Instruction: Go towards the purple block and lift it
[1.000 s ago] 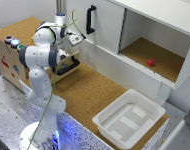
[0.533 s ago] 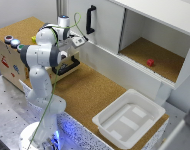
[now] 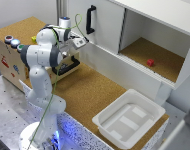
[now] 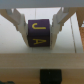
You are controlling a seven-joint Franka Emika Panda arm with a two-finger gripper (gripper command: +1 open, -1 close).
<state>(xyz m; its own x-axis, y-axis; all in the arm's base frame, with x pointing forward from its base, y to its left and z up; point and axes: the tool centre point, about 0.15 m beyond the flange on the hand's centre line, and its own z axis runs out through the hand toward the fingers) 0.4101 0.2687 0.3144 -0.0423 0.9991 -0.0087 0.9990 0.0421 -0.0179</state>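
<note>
pincer (image 4: 39, 31) clamped on purple block (image 4: 39, 32), fingers (image 4: 19, 26) on both sides; white tray (image 3: 130, 120) on cork bench (image 3: 90, 92), well apart

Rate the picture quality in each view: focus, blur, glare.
Exterior view: soft and low in detail, evenly lit, blue glow at the arm's base; the gripper is hard to make out. Wrist view: heavily blurred, yet the purple block and its yellow letters read between the fingers; pale background washed out.

block (image 4: 38, 32) between hand's (image 4: 39, 31) fingers (image 4: 19, 27)
</note>
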